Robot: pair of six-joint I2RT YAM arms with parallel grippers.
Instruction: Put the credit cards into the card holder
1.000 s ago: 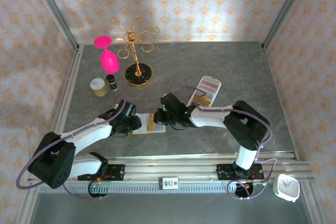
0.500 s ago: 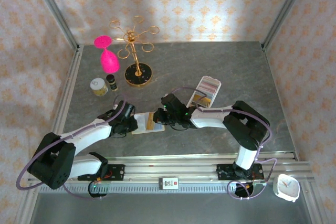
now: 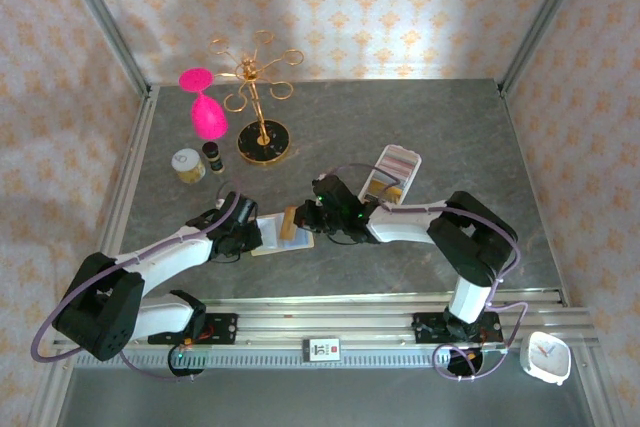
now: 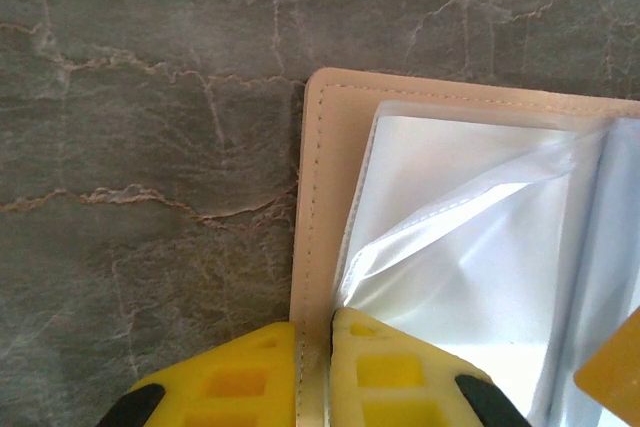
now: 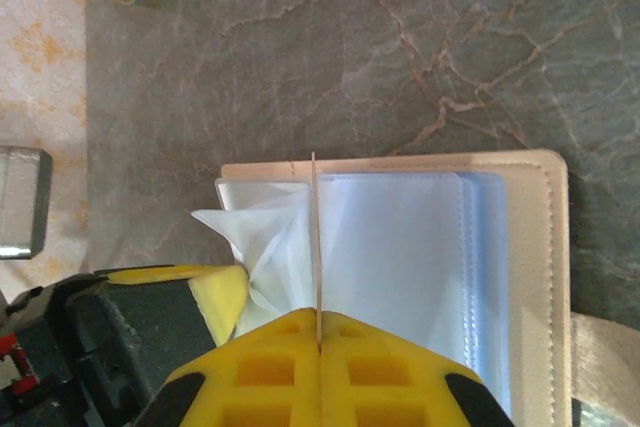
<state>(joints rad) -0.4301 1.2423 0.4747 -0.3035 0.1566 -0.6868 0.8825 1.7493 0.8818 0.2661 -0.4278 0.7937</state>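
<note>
Credit card (image 3: 291, 224), yellow, stands on edge over the open card holder (image 3: 272, 246) at mid-table in the top view, with the left gripper (image 3: 251, 235) and right gripper (image 3: 304, 220) on either side. Left wrist: jaws closed on the holder's beige cover edge. Right wrist: jaws clamp 1 card edge-on above the clear sleeves (image 5: 400, 247)

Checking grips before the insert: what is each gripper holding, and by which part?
The left gripper pinches the card holder by the edge of its tan cover; the right gripper grips a thin card, seen edge-on, by one end.
</note>
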